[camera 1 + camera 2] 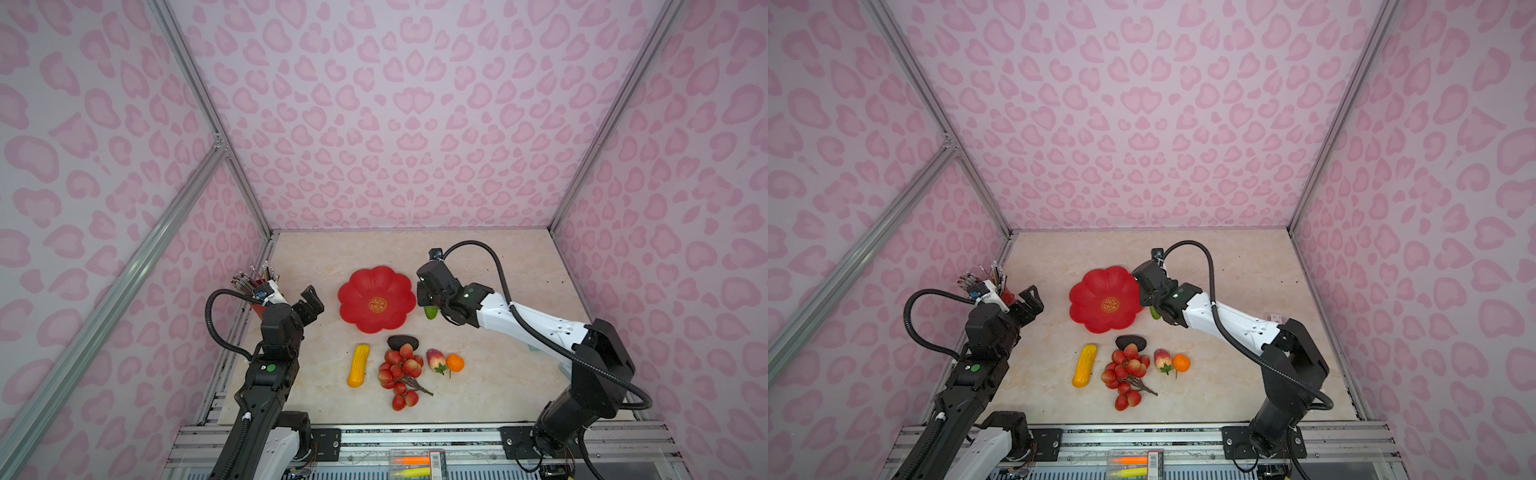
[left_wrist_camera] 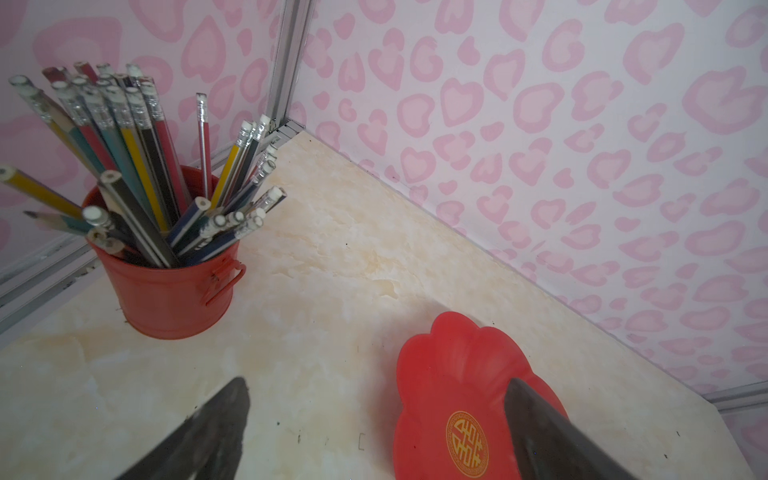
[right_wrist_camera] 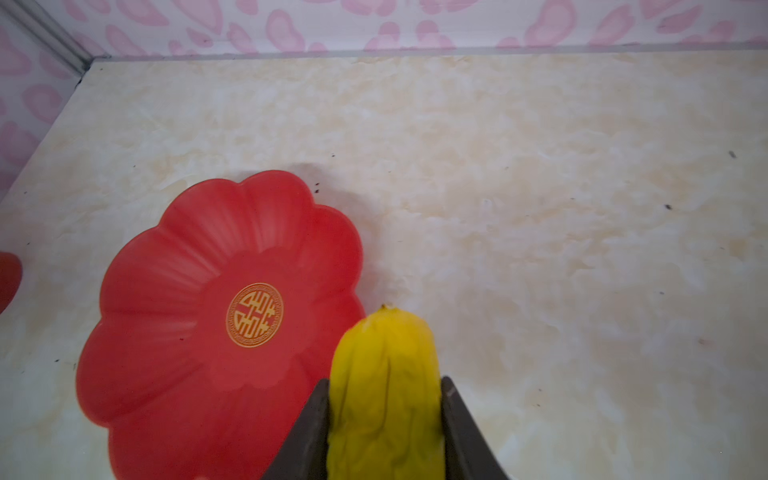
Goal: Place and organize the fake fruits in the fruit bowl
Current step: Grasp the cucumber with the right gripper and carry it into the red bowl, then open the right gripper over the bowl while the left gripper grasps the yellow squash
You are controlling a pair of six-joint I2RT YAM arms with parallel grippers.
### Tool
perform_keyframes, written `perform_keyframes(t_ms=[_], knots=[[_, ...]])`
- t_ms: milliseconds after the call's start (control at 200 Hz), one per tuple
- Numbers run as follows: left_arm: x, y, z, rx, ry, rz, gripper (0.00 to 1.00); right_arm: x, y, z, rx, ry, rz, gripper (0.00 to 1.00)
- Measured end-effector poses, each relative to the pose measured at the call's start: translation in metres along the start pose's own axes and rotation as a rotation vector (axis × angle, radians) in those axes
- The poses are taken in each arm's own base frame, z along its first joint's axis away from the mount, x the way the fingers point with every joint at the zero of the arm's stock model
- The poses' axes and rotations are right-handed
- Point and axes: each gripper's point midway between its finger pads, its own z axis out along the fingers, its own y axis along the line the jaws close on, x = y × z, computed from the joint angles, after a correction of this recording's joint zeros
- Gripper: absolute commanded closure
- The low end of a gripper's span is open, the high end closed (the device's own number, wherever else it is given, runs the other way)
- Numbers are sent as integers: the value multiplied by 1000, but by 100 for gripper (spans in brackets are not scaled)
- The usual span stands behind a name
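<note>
- Right gripper [image 3: 385, 380]: closed on the yellow-green oblong fruit [image 3: 384, 345], a finger pressed to each side; right of centre in both top views, just beside the right rim of the fruit bowl [image 1: 357, 286].
- Left gripper [image 2: 376, 384]: spread wide, holding nothing; left of the bowl, near the red pencil cup [image 2: 174, 299].
- Bowl: mid-table, centre of both top views.
- Below the bowl, on the table: dark avocado [image 1: 402, 342], red berry bunch [image 1: 399, 374] just under it, yellow-orange oblong fruit [image 1: 358, 365] to the left, strawberry [image 1: 434, 359] and small orange [image 1: 455, 363] side by side to the right.
</note>
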Motion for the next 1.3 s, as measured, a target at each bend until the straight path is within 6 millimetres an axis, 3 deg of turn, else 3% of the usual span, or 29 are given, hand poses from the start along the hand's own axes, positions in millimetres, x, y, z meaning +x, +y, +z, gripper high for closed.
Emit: perform_keyframes(t_ms=[130, 330, 530, 670, 875, 970, 1060, 1185, 1305], knots=[[6, 2, -7, 8, 12, -8, 3, -6, 51, 31, -92, 17, -42, 69], [22, 2, -13, 41, 75, -22, 1, 5, 88, 84, -142, 81, -68, 69], [49, -4, -14, 90, 195, -32, 5, 32, 103, 130, -143, 157, -95, 68], [73, -9, -15, 123, 307, -26, 8, 54, 102, 150, -127, 208, -104, 60], [105, -15, -22, 167, 440, -13, 12, 57, 101, 152, -135, 226, -91, 41], [116, -17, -26, 183, 481, -5, 15, 49, 100, 147, -149, 225, -79, 37], [128, -18, -31, 192, 527, 4, 17, 25, 92, 130, -159, 189, -46, 32], [141, -22, -40, 216, 575, 29, 20, -24, 77, 89, -200, 72, 29, 24], [159, -27, -49, 240, 639, 69, 21, -53, 48, 50, -214, -28, 91, 15]])
